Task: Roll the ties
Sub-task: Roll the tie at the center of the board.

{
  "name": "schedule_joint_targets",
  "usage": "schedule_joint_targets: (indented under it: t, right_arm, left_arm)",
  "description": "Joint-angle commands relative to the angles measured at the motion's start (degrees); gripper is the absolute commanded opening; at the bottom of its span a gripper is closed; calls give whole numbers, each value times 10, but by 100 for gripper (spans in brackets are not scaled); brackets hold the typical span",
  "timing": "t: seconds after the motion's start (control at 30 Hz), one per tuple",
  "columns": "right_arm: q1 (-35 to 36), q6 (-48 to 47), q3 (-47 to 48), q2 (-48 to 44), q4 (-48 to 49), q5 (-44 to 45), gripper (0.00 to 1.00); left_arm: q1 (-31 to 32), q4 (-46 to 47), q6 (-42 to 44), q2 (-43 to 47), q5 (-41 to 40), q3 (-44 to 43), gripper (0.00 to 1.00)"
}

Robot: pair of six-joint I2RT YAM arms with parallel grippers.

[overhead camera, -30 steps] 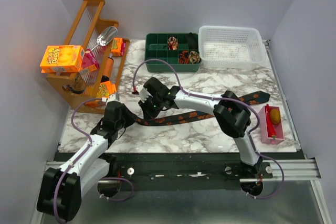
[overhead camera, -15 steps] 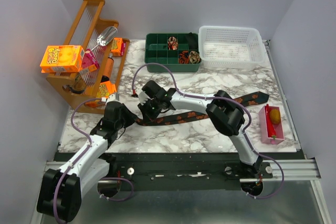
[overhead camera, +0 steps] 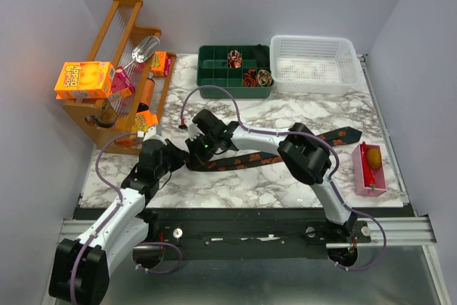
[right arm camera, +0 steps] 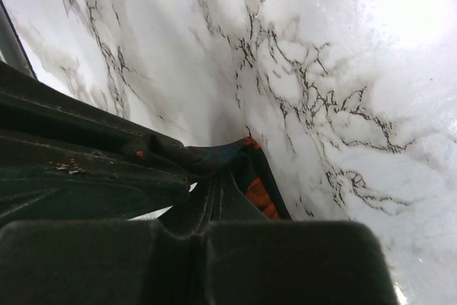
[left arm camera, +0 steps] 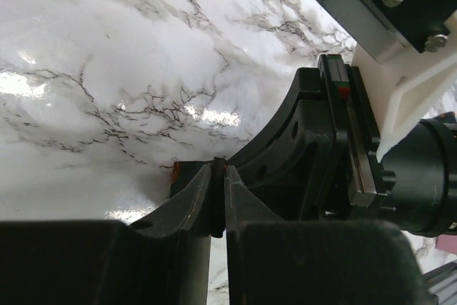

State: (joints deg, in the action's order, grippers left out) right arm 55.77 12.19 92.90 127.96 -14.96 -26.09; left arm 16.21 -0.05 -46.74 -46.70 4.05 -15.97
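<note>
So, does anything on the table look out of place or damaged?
Nothing is spilled or broken. The tie lies across the table, bunched up where the grippers hold it. Only the orange box sticks out past the left side of the wooden rack, so it looks loosely placed.

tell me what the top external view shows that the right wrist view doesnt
Only the top view: the tie's whole length across the table, plus the wooden rack, green tray, white basket and pink tray. Only the right wrist: a close look at the tie's end bunched in the shut right gripper. Both: the tie and the marble table.
</note>
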Motion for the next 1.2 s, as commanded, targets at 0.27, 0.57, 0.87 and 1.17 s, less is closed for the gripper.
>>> schedule_joint_targets:
  t: [0.27,0.57,0.87,1.17]
  right_arm:
    - [4,56,-27,26,56,-13,0]
    - [3,56,-4,2,56,-6,0]
    - [-15,47,24,-78,34,5,0]
    - [-54,30,-78,-157,23,54,0]
  left_arm:
    - [5,73,-48,35,24,36,0]
    - [6,8,-5,32,3,-6,0]
    - [6,-112,34,48,-82,-57,0]
    - [8,-186,79,15,-134,-104,0]
